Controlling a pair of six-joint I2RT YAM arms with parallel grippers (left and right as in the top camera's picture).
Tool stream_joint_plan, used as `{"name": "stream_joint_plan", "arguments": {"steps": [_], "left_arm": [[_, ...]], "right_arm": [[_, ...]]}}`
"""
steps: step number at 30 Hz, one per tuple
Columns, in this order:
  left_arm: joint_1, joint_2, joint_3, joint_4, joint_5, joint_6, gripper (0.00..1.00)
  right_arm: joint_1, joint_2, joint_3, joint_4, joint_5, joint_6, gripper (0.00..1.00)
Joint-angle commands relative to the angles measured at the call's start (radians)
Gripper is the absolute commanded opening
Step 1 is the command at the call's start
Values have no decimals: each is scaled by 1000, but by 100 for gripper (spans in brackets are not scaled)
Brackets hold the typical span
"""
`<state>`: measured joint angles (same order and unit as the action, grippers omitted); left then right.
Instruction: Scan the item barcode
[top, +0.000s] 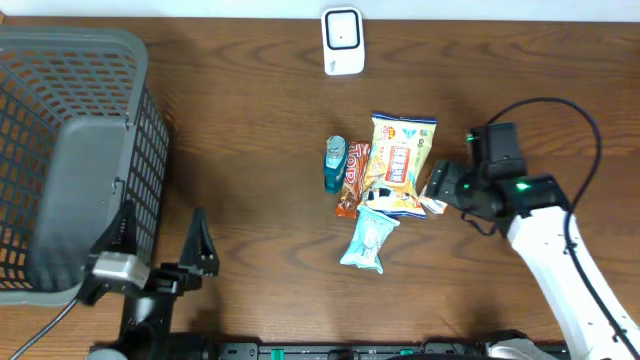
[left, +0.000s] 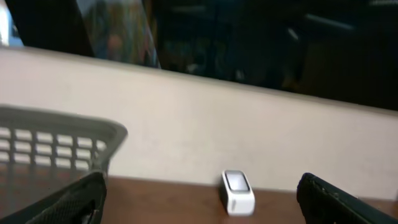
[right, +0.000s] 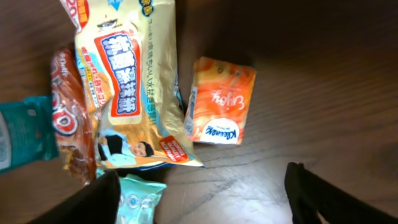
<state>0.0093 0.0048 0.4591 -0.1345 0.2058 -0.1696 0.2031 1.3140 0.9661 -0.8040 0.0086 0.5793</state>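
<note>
Several packets lie in a heap mid-table: a yellow snack bag (top: 400, 165) (right: 127, 93), a brown-red bar (top: 353, 178) (right: 68, 118), a teal pack (top: 334, 163) and a pale teal packet (top: 368, 240) (right: 140, 199). In the right wrist view a small orange Kleenex pack (right: 221, 102) lies just right of the bag. My right gripper (top: 440, 185) (right: 202, 199) hovers at the heap's right edge, open, above the orange Kleenex pack. The white scanner (top: 341, 40) (left: 237, 191) stands at the far edge. My left gripper (top: 160, 245) (left: 199, 211) is open and holds nothing, near the front left.
A big grey mesh basket (top: 140, 60) (left: 56, 134) fills the table's left side, right beside the left arm. A pale wall runs behind the scanner. Bare wood lies between the basket and the heap.
</note>
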Motion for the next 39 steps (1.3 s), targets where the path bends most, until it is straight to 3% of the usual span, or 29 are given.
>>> {"name": "stream_joint_plan", "arguments": {"steps": [1,8,20,27,31,33,37,39], "left_arm": [[1,-2,-39,6,76,-24,98],[1,-1,-100,-6,127,-30,98],[1,-1,-101,-151,126,-31,98],[1,-1,-102,-232,126,-31,98],[1,-1,-102,-259,125,-31,98],[1,-1,-102,-277,125,-31,98],[1,-1,-102,-316,126,-31,98],[1,-1,-102,-339,126,-31,98]], "right_arm": [[67,35,0,18,188,133,77],[91,163,0,82,252,229,69],[92,331,0,177,227,247,55],[92,408,0,187,230,260,37],[92,476,0,206,230,262,35],[92,500,0,210,229,262,27],[83,485,6,173,208,261,1],[67,455,20,143,179,260,1]]}}
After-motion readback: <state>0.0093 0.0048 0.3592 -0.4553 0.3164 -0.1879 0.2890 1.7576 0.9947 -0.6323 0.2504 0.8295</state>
